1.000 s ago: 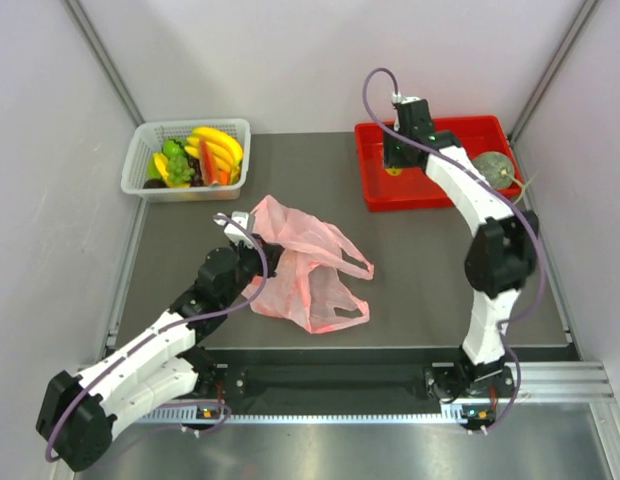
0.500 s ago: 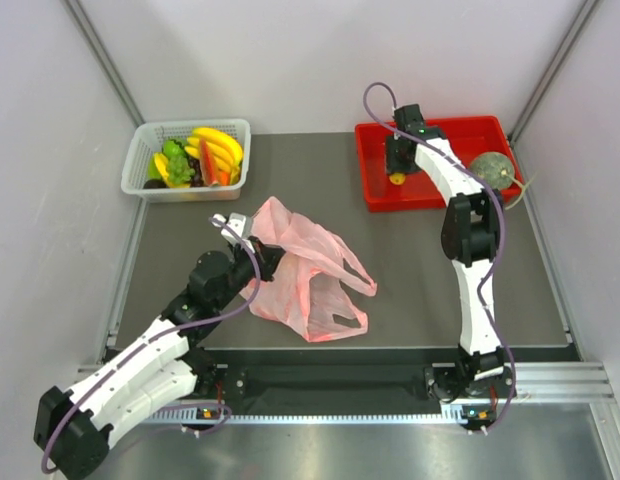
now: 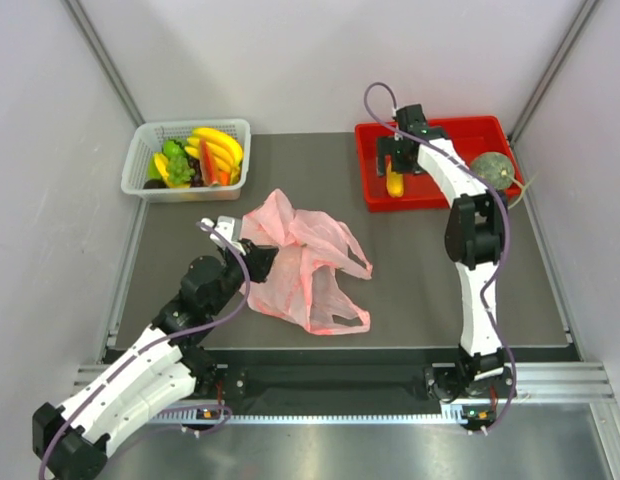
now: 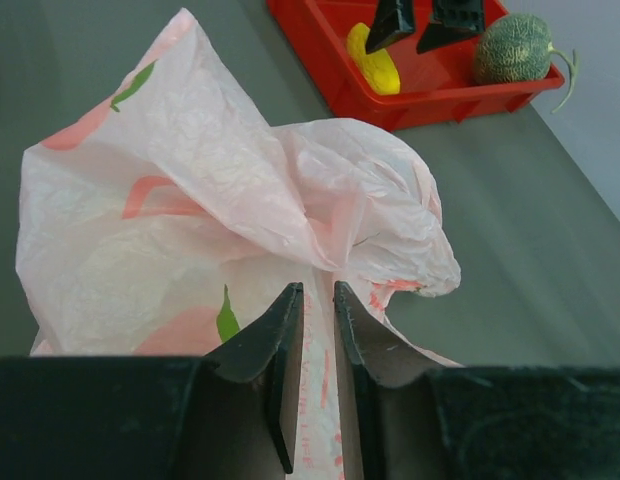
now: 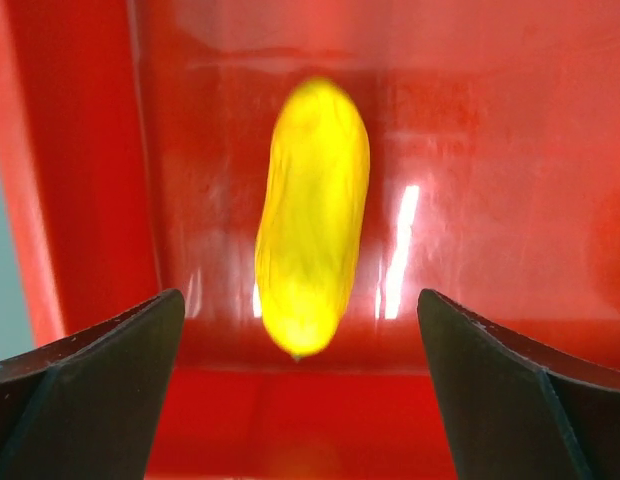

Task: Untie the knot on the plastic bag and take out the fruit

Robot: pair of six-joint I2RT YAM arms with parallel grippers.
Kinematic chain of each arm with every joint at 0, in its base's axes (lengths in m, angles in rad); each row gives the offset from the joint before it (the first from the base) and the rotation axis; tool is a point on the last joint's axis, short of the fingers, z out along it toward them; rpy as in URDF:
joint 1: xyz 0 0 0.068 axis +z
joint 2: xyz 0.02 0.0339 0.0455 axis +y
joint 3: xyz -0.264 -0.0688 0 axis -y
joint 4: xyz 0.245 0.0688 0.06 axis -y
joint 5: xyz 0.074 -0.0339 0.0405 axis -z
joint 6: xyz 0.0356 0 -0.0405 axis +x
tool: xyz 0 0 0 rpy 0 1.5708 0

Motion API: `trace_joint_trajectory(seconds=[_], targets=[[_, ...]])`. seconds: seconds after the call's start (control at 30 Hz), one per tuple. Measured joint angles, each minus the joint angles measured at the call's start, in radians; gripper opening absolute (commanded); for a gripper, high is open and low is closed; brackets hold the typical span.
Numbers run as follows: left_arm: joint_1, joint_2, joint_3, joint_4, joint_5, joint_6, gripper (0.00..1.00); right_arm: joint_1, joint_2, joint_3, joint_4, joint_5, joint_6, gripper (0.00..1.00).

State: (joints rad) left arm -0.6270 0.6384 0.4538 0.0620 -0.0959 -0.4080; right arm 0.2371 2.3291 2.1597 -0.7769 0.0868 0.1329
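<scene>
Corn cob (image 5: 310, 215) now free, right jaws spread (left jaws opening at crinkly bag (image 4: 190, 200))

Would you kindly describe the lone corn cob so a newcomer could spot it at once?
Find the red tray at the far right of the table. Near its left end lies the corn cob. It is yellow and oblong, unlike the round green melon at the right end.
</scene>
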Motion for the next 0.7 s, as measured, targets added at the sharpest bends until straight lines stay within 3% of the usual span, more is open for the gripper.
trace_joint_trajectory(seconds=[0.1, 0.13, 0.17, 0.33, 0.5, 0.7], targets=[[0.0, -0.009, 0.016, -0.031, -0.025, -0.002, 0.42, 0.0, -0.102, -0.107, 0.006, -0.01, 0.002, 1.0], [0.0, -0.012, 0.023, -0.035, -0.032, -0.002, 0.81, 0.002, -0.153, -0.151, 0.008, -0.011, 0.002, 1.0], [0.0, -0.017, 0.033, -0.042, -0.04, 0.005, 0.99, 0.004, -0.214, -0.196, 0.017, -0.013, 0.002, 1.0], [0.0, -0.036, 0.108, -0.072, -0.142, -0.004, 0.99, 0.042, -0.529, -0.369, 0.068, -0.029, -0.006, 1.0], [0.0, 0.002, 0.174, -0.118, -0.242, 0.018, 0.99, 0.174, -0.789, -0.55, 0.132, -0.057, -0.026, 1.0], [0.001, 0.164, 0.278, -0.194, -0.163, 0.048, 0.99, 0.274, -1.016, -0.823, 0.15, -0.085, -0.018, 1.0]])
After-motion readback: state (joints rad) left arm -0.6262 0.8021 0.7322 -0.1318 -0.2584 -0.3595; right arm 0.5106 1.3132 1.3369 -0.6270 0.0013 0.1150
